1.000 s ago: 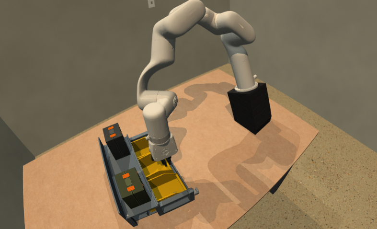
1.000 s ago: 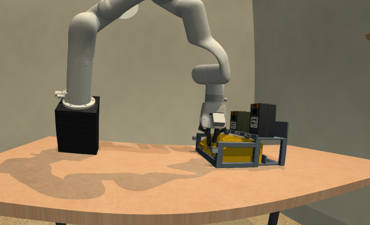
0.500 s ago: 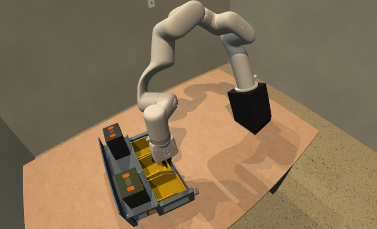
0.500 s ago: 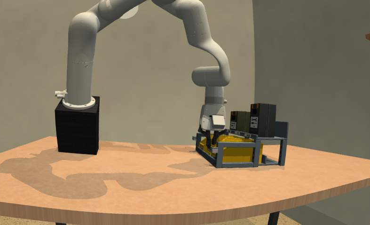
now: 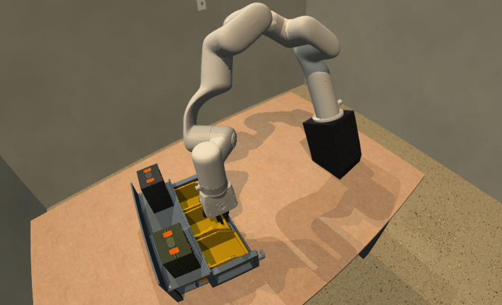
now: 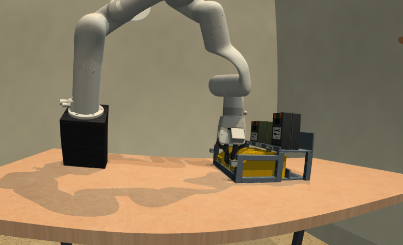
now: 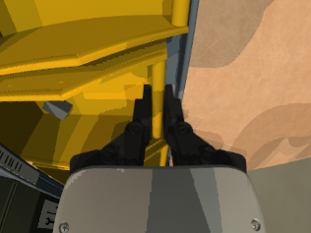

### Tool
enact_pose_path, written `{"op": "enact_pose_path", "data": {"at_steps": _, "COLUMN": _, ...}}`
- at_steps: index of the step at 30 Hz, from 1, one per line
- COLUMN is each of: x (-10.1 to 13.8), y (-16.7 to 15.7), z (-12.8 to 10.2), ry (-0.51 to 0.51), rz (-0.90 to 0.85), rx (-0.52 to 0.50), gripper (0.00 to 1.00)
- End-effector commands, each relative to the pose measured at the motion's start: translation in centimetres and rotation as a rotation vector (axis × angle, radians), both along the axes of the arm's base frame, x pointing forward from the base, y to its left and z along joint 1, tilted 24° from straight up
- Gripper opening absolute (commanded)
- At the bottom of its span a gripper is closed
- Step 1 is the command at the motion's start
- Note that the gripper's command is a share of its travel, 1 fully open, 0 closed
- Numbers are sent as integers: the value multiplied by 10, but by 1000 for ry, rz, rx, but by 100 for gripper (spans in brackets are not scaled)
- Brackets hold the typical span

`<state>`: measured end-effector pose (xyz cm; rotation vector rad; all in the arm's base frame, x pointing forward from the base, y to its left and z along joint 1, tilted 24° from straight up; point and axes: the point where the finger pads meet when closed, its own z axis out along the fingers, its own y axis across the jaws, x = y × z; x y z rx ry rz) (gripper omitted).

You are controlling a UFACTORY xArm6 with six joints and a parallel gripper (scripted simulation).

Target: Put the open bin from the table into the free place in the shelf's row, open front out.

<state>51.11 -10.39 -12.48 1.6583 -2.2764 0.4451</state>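
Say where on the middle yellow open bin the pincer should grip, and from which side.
Grip the thin upright front wall of the yellow plastic open bin, coming from above. That wall is narrow enough for the black pincer, and it lies in the shelf's open strip, clear of the grey metal shelf frame and its upper board. The pincer is shut on it there.

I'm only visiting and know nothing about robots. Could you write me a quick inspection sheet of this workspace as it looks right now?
Surface: wooden table, crossed by the arm's shadows.
Job's things: yellow bins in a row inside the grey shelf; middle bin sits in its place.
Clutter: two dark boxes on the shelf's top board.
Grippers: gripper shut on the middle bin's thin front wall.
Cables: nothing seen.
Surroundings: black pedestal under the arm; plain walls, speckled floor.
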Motion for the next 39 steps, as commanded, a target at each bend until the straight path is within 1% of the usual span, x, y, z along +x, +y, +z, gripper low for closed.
{"op": "enact_pose_path", "data": {"at_steps": 1, "x": 3, "y": 0, "z": 2, "ry": -7, "rz": 2, "rx": 0, "gripper": 0}}
{"op": "enact_pose_path", "data": {"at_steps": 24, "x": 3, "y": -1, "z": -1, "ry": -8, "rz": 2, "rx": 0, "gripper": 0}}
{"op": "enact_pose_path", "data": {"at_steps": 25, "x": 3, "y": -1, "z": -2, "ry": -6, "rz": 1, "rx": 0, "gripper": 100}}
{"op": "enact_pose_path", "data": {"at_steps": 39, "x": 3, "y": -1, "z": -2, "ry": -6, "rz": 1, "rx": 0, "gripper": 100}}
